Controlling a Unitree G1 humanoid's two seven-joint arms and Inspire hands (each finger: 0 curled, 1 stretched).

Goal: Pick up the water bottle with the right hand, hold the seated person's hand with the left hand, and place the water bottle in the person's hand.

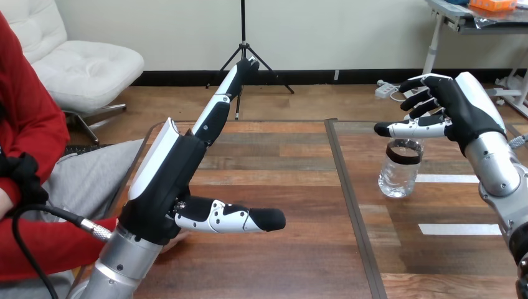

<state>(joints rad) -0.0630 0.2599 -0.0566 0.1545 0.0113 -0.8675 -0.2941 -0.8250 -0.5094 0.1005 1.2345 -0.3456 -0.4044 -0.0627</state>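
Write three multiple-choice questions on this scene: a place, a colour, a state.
1. Where is the bottle? A on the table, near the right hand; B in the person's hand; C on the floor.
2. What colour is the person's sleeve? A blue; B red; C green.
3. How is the left hand? A open; B shut on the bottle; C a fist.
Key: 1 A, it stands on the table; 2 B, the sleeve is red; 3 A, its fingers are straight.
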